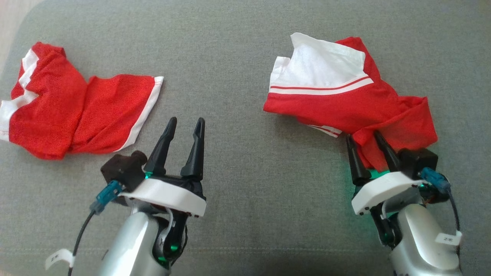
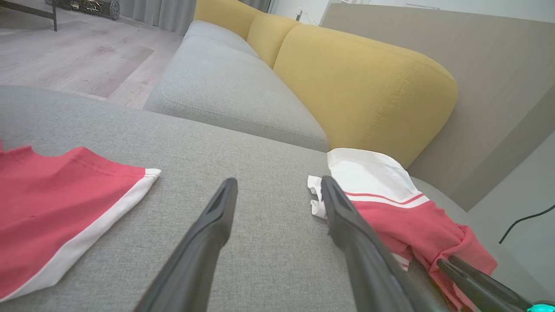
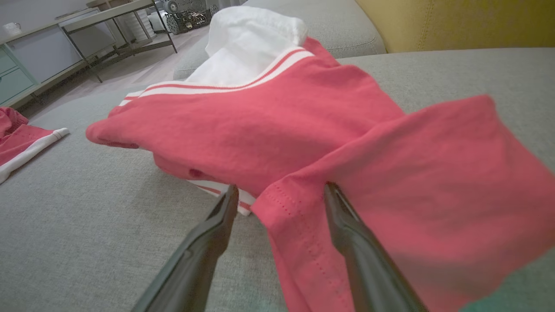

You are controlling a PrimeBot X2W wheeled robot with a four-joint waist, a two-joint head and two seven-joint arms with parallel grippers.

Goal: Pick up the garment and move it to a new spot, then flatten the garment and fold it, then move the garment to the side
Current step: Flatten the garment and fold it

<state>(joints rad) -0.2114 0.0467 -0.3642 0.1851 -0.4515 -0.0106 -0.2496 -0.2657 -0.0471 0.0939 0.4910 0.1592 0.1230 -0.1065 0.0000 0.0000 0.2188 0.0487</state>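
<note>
The garment is a crumpled red shirt with a white striped panel, lying at the right of the grey cushion. It also shows in the left wrist view and fills much of the right wrist view. My right gripper is open at its near red hem. A fold of the hem lies between the fingers, and the jaws are not closed on it. My left gripper stands open over bare cushion, between the two pieces of clothing, with nothing in it.
A second red piece with white trim lies crumpled at the left. Yellow back cushions rise behind the seat. Beyond the cushion's far edge are a wooden floor and a metal-framed table.
</note>
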